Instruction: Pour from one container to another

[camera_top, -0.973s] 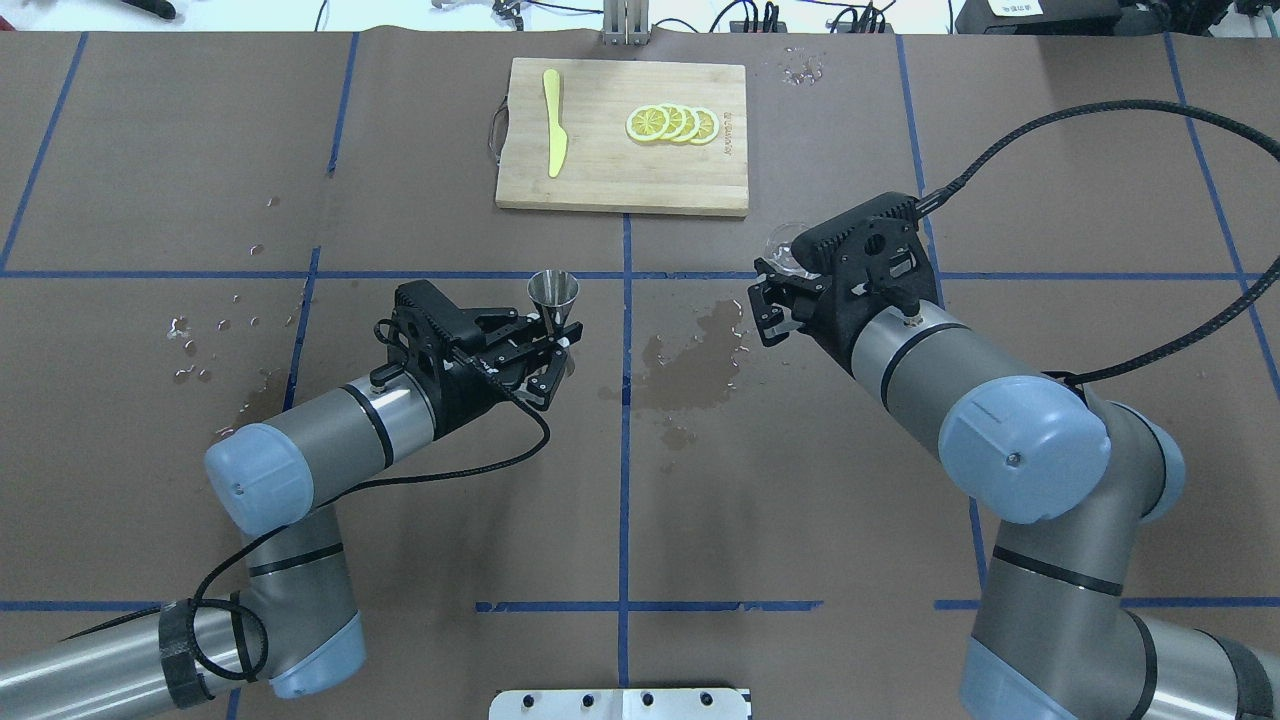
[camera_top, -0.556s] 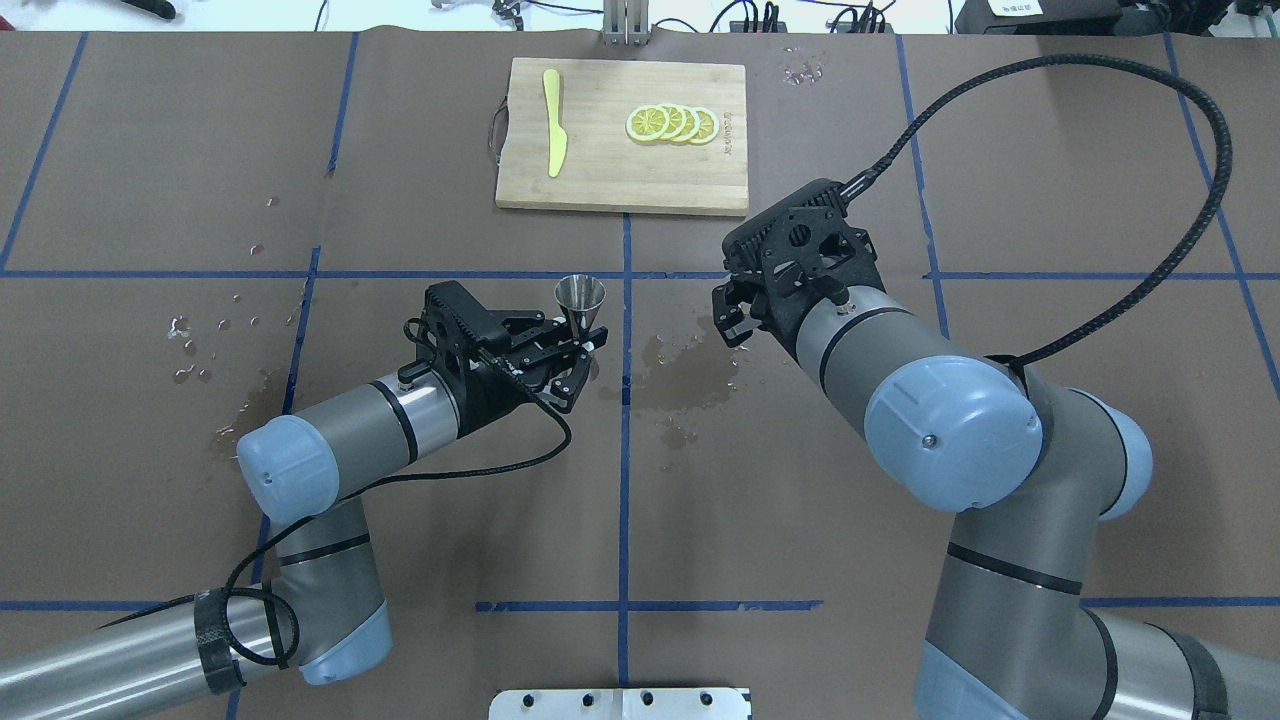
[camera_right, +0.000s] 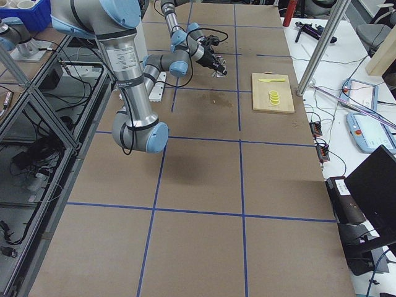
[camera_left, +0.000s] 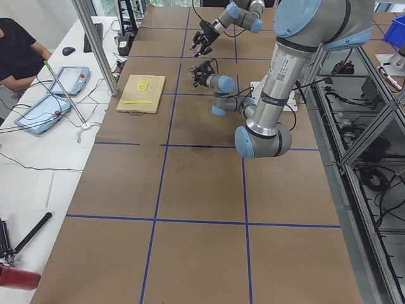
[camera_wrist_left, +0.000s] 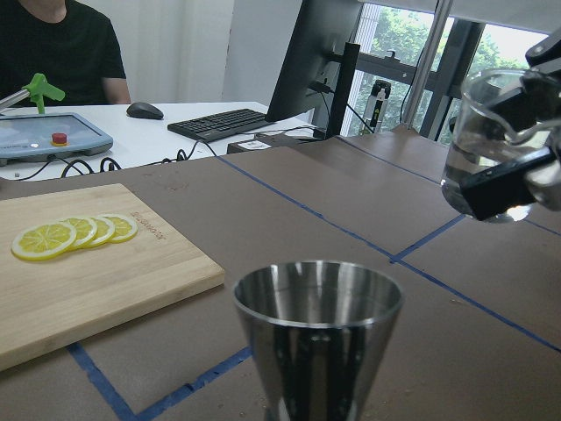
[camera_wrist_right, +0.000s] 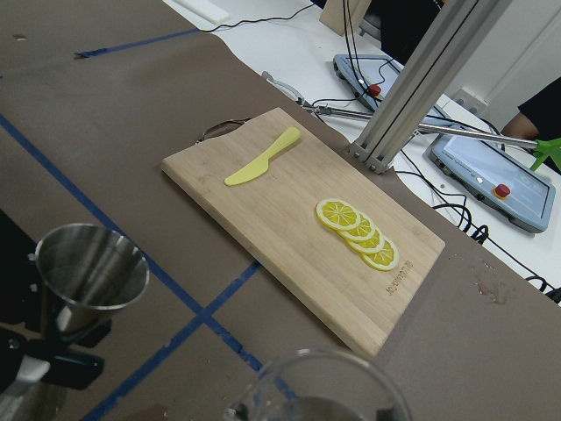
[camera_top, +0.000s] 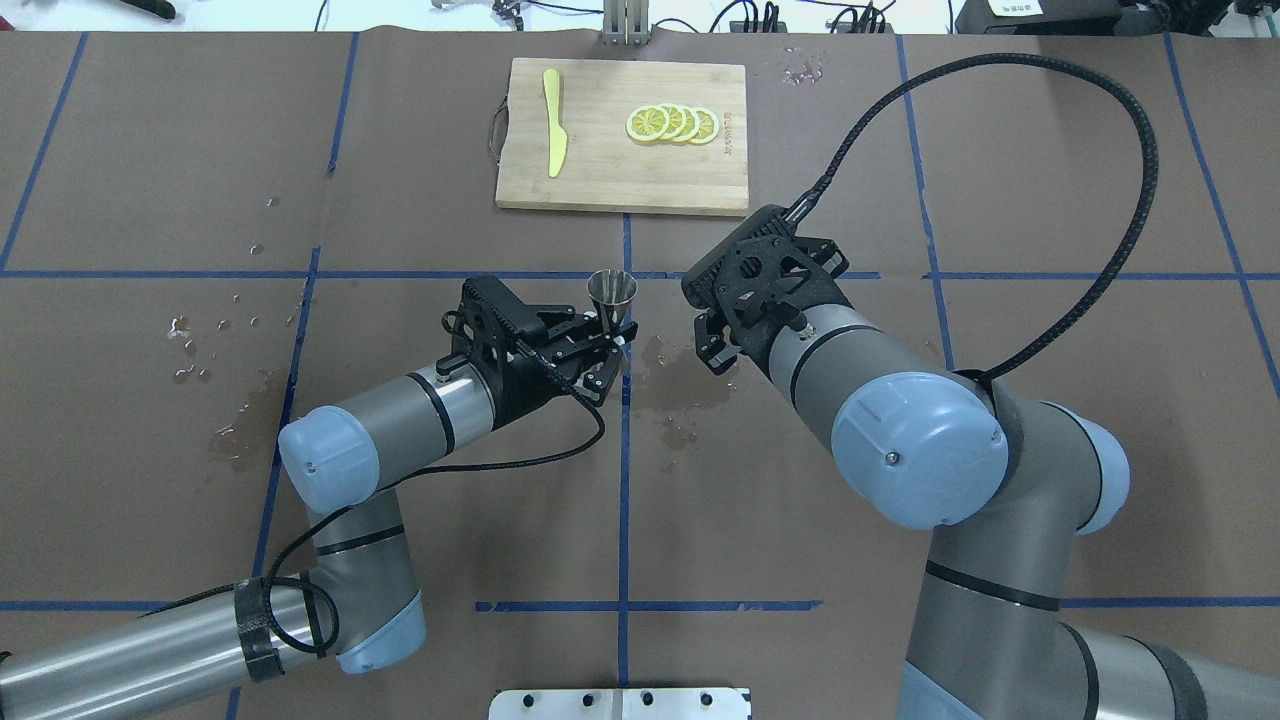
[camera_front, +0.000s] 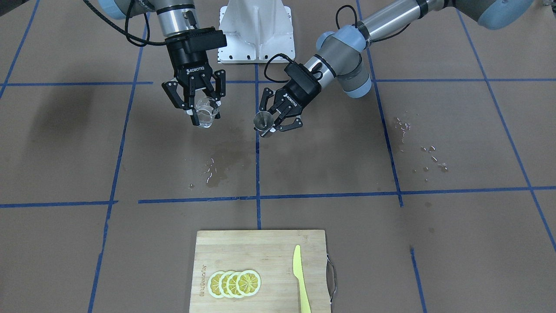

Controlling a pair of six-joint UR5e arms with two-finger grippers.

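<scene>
A steel jigger point(camera_top: 611, 290) stands upright in my left gripper point(camera_top: 612, 345), which is shut on its waist just left of the centre line. In the front view the jigger point(camera_front: 262, 120) hangs above the table in the left gripper point(camera_front: 268, 124). My right gripper point(camera_front: 204, 116) is shut on a clear glass point(camera_front: 205, 114) holding some water. The overhead view hides the glass under the right wrist point(camera_top: 760, 280). The left wrist view shows the jigger point(camera_wrist_left: 317, 333) close up and the glass point(camera_wrist_left: 486, 145) higher at the right, roughly upright. The two containers are apart.
A wooden cutting board point(camera_top: 600, 180) at the far centre carries lemon slices point(camera_top: 672, 123) and a yellow knife point(camera_top: 553, 122). A wet patch point(camera_top: 690, 370) darkens the paper below the grippers. Droplets point(camera_top: 185, 330) lie at the left. A person point(camera_wrist_left: 61, 53) sits beyond the table.
Both arms moved toward the centre line: the left carried the jigger rightward, the right swung the glass leftward. The gap between the two containers has shrunk.
</scene>
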